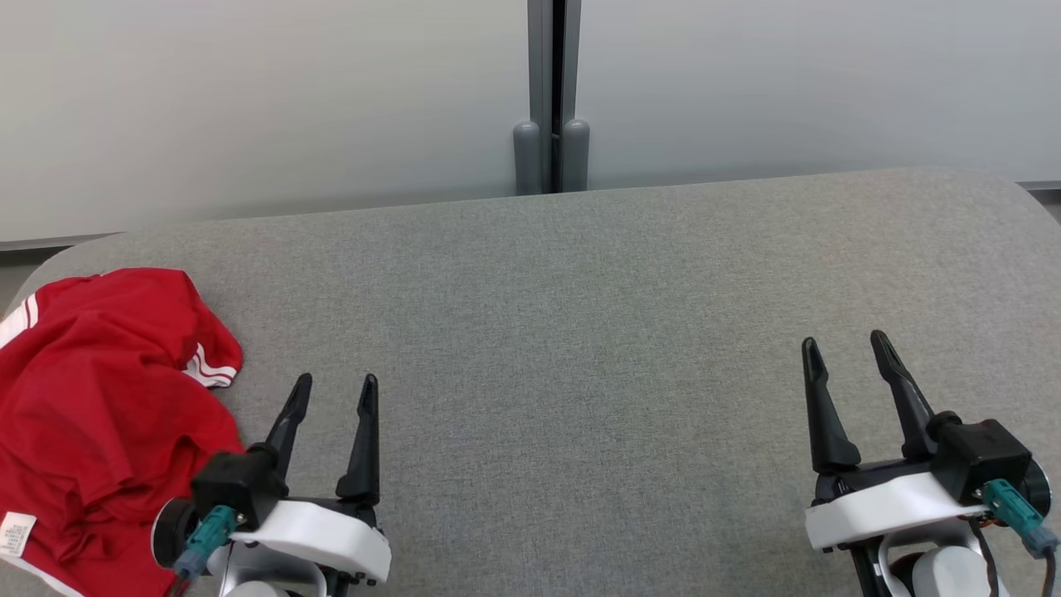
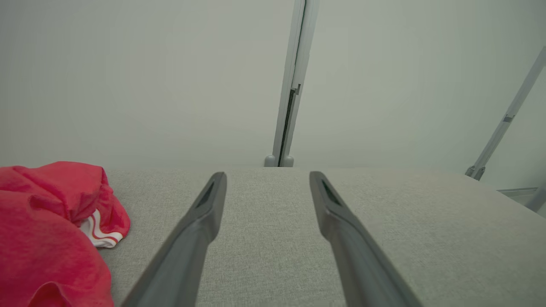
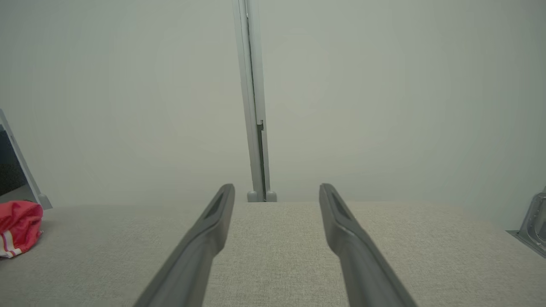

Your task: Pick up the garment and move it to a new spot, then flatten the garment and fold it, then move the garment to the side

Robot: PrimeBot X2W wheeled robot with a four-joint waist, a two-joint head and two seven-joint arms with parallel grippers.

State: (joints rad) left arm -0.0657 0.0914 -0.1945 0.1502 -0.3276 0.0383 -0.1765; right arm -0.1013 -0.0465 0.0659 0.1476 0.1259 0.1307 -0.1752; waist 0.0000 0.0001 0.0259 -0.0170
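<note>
Garment: a crumpled red garment (image 1: 99,398) lies heaped at the left end of the surface, to the left of the left gripper and well apart from the right one.
Striped cuff: a red-and-white striped cuff (image 1: 207,369) sticks out of the heap toward the left gripper. It lies just left of that gripper's left finger and is apart from it in the left wrist view.
Label: a small white label (image 1: 15,535) sits on the garment's near edge, on the side farthest from both grippers.
Left gripper: the left gripper (image 1: 337,380) hovers high just right of the garment with its jaws spread wide and bare grey cloth showing between the two dark fingers. The garment's nearest fold runs up beside its black wrist housing; I cannot tell whether the two touch.
Surface: a grey fabric-covered surface (image 1: 564,332) stretches ahead of and between the two grippers.
Post: a grey post (image 1: 551,99) stands beyond the far edge, ahead of the gap between the grippers, with pale wall panels (image 1: 249,108) to either side.
Right gripper: the right gripper (image 1: 844,338) is over the right part of the surface with its jaws wide apart and only grey cloth between its fingers. The garment is far off to its left.
</note>
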